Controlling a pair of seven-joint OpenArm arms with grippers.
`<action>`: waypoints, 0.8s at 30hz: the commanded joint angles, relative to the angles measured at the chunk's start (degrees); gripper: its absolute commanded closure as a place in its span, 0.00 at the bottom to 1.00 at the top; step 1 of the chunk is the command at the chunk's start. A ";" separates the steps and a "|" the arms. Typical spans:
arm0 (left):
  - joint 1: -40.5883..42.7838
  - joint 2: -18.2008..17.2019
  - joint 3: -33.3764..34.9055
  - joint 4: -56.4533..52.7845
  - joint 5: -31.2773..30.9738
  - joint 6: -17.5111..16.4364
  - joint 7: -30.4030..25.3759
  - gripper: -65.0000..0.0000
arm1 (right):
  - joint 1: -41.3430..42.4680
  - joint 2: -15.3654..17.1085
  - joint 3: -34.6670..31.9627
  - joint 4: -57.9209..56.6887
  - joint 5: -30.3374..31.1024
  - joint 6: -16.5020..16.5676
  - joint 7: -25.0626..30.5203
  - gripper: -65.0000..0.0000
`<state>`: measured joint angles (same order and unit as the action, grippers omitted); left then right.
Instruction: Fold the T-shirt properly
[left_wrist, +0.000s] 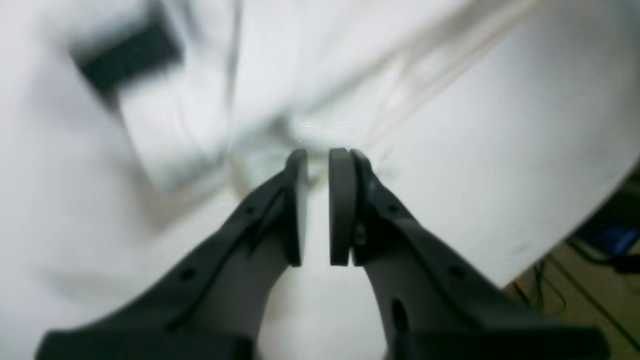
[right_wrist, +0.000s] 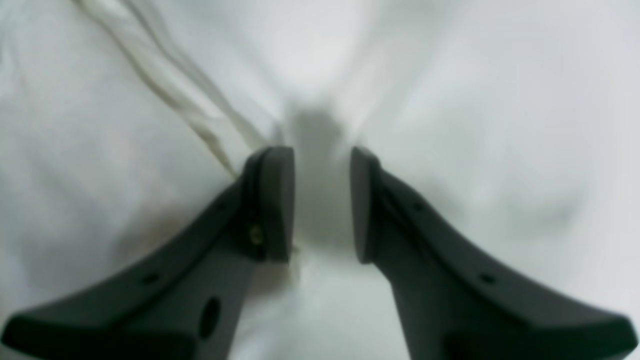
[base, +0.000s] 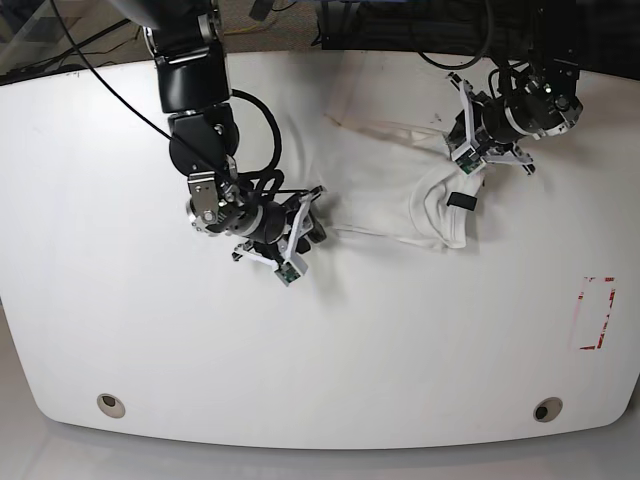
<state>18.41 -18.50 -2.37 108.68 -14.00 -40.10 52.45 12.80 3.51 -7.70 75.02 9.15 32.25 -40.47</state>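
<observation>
Left wrist view: the left gripper (left_wrist: 318, 207), jaws nearly together, pinches the white T-shirt (left_wrist: 350, 65).

Right wrist view: the right gripper (right_wrist: 321, 202), narrowly parted, hovers empty over the shirt's edge.

Base view: the shirt lies creased in the table's far half, right of centre. Best pull both corners evenly apart.

White T-shirt (base: 400, 195), lying flat but creased and stretched lengthwise on the white table (base: 320, 350), in its far half and nearer its right edge as the base view shows it. Neckline with a small dark label turned toward that right edge; opposite end drawn out to a narrow point toward the table's middle. No print visible on the upward face; fabric bunched in soft wrinkles, with a cream-toned seam line along one side.
</observation>
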 joint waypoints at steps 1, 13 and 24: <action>-1.05 -0.36 -0.57 -2.97 -0.73 0.10 -1.24 0.90 | 1.58 -0.65 0.19 0.01 -1.81 3.05 2.89 0.73; -20.57 0.08 4.00 -19.15 -0.73 0.10 -1.24 0.90 | -5.81 2.78 0.36 3.88 -2.95 4.81 3.41 0.73; -25.84 -0.36 4.70 -16.86 -0.73 0.10 -0.97 0.90 | -16.18 -0.91 -2.89 14.87 -3.30 4.45 -0.19 0.73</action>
<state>-6.52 -17.93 2.74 88.92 -14.09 -39.92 52.29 -3.29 4.49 -8.84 87.66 5.89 35.97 -37.98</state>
